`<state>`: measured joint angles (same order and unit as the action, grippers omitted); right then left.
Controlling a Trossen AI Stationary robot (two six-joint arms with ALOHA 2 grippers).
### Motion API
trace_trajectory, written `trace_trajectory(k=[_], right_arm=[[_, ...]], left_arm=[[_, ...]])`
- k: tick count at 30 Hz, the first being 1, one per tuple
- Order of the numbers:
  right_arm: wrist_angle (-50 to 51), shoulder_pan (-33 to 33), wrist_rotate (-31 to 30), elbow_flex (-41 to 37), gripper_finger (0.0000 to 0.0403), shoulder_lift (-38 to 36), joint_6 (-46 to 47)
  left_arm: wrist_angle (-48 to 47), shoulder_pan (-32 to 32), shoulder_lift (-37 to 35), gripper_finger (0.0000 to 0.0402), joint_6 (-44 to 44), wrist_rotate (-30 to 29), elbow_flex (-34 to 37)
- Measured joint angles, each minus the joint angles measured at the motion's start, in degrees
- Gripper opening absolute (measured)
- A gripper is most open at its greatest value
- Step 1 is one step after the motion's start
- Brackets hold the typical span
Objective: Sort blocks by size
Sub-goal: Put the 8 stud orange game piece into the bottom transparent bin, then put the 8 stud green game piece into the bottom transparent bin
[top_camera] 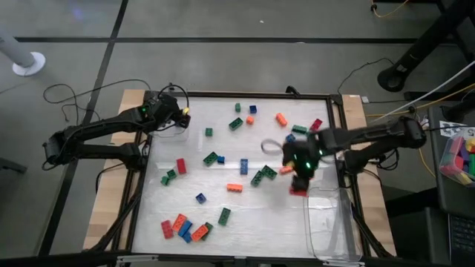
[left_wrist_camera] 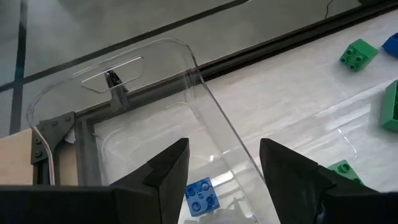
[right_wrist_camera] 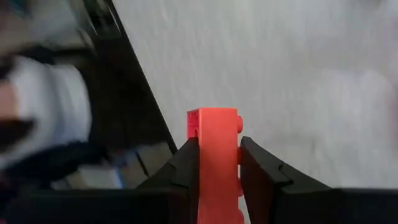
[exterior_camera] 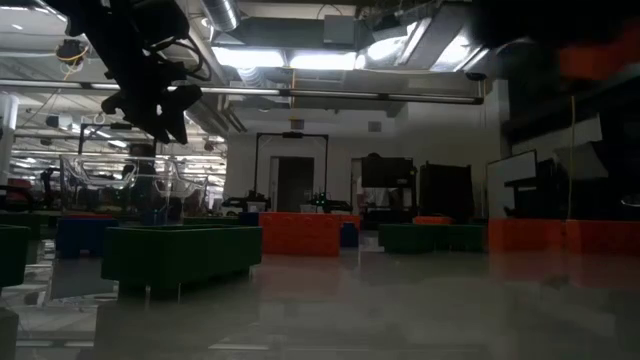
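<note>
White and framed in black, the table (top_camera: 223,230) sits on a grey floor crossed by dark lines, with small toy blocks strewn over most of it. At the far left corner the left gripper (top_camera: 180,116) hangs over a clear plastic bin (left_wrist_camera: 186,81), its fingers (left_wrist_camera: 168,171) spread apart and holding nothing; a small blue block (left_wrist_camera: 201,196) lies inside that bin just below them. Near the left front edge a cluster of red, blue, orange and green blocks (top_camera: 185,226) lies packed together, and a red block (top_camera: 181,165) with green ones beside it sits a little farther in. Toward the middle lie a blue block (top_camera: 243,166), an orange block (top_camera: 234,188) and several green ones, with more green, blue and orange pieces near the far edge. On the right side the right gripper (top_camera: 300,182) is clenched on a long red block (right_wrist_camera: 214,158), held upright between its fingers at the far end of a second clear bin (top_camera: 330,222) that rests along the table's right front edge. Beyond the table's right side, a tray of pink, green and yellow blocks (top_camera: 459,157) sits apart.
</note>
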<state>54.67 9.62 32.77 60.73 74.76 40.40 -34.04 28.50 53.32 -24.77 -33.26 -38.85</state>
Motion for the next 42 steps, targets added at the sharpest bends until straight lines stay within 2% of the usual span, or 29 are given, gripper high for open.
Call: trace_trajectory(k=[10,15,20,25,29,33,38,42], right_arm=[[4.5,26.0,-11.7,0.0,0.0089,0.0,25.7],[6.2,36.6,-17.1,0.0,0.0096,0.0,36.0],[6.3,44.5,-20.7,0.0,0.0098,0.0,42.3],[6.4,49.4,-27.4,0.0,0.0099,0.0,47.2],[6.4,51.2,-27.8,0.0,0.0110,0.0,50.8],[6.4,51.6,-27.8,0.0,0.0144,0.0,51.9],[6.8,51.5,-30.4,0.0,0.0186,0.0,51.9],[6.8,51.5,-33.5,0.0,0.0198,0.0,51.8]], left_arm=[[0.2,0.0,0.0,0.0184,3.0,6.0,0.0],[1.1,-1.3,0.0,0.0184,10.0,11.6,0.0],[4.8,-4.7,0.0,0.0184,12.1,16.6,0.0],[10.6,-9.5,0.0,0.0184,13.5,17.1,0.0],[12.4,-15.0,0.0,0.0184,12.9,19.5,0.0],[12.4,-23.3,1.2,0.0184,9.7,20.4,0.0],[12.6,-32.6,6.5,0.0184,3.8,18.9,0.0],[13.2,-37.4,13.0,0.0184,-0.1,15.5,0.0]])
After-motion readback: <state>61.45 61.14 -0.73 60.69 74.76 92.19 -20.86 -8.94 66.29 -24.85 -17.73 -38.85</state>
